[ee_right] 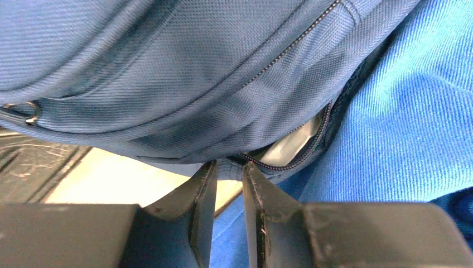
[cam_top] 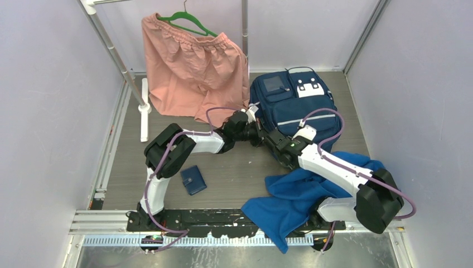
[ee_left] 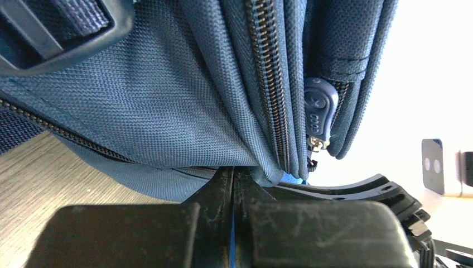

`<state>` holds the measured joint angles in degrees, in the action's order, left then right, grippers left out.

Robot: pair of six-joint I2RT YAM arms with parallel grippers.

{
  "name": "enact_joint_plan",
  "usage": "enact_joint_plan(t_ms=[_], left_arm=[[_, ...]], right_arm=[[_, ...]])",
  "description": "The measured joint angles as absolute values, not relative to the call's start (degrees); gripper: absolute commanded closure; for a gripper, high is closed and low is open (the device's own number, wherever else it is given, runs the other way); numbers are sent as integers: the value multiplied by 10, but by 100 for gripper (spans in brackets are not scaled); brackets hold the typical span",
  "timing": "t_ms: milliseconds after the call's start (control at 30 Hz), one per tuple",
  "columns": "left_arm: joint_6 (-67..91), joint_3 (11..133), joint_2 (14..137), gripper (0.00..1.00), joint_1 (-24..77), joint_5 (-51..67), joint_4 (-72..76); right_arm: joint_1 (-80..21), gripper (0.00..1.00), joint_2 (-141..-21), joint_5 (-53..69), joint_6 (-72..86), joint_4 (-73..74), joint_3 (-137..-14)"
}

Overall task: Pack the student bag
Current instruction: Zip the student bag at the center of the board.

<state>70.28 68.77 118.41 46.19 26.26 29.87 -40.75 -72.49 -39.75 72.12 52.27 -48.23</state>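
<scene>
**Item 1, bag** (cam_top: 295,106): lies flat on the surface (cam_top: 234,173) straight ahead of both my jaws, its near edge at their tips. I judge it not yet packed. One zip gapes slightly just above my right jaws, with a pale patch (ee_right: 290,146) showing inside.

**Item 2, left jaws:** pressed together on a fold of the bag's lower seam, probably to pin that edge while the opening is pulled wider. A zip pull (ee_left: 319,109) hangs above and to their right.

**Item 3, right jaws:** a narrow slit apart, with the zip hem at their tips. I cannot tell whether they grip it.

**Item 4, cloth** (ee_right: 401,123): beneath and right of my right jaws, likely waiting to go in.

**Item 5, arms:** both reach forward, wrists converging at the bag's near corner. The left elbow is folded and the right forearm lies across the cloth.
</scene>
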Motion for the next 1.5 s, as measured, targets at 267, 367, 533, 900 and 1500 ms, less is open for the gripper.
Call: enact_joint_plan(t_ms=[267, 367, 533, 900, 1500], left_arm=[[706, 688, 1188, 100, 460, 267, 303], [706, 688, 1188, 100, 460, 268, 303], [710, 687, 1188, 100, 459, 269, 306], [716, 687, 1189, 100, 457, 271, 306], [716, 687, 1189, 100, 457, 273, 307]], right_arm=[[-413, 68, -724, -381, 706, 503, -469], [-419, 67, -722, -378, 702, 496, -467], [-433, 61, -693, -373, 694, 476, -461], [-436, 56, -691, -354, 690, 422, -404], [-406, 67, -596, -322, 657, 304, -305]])
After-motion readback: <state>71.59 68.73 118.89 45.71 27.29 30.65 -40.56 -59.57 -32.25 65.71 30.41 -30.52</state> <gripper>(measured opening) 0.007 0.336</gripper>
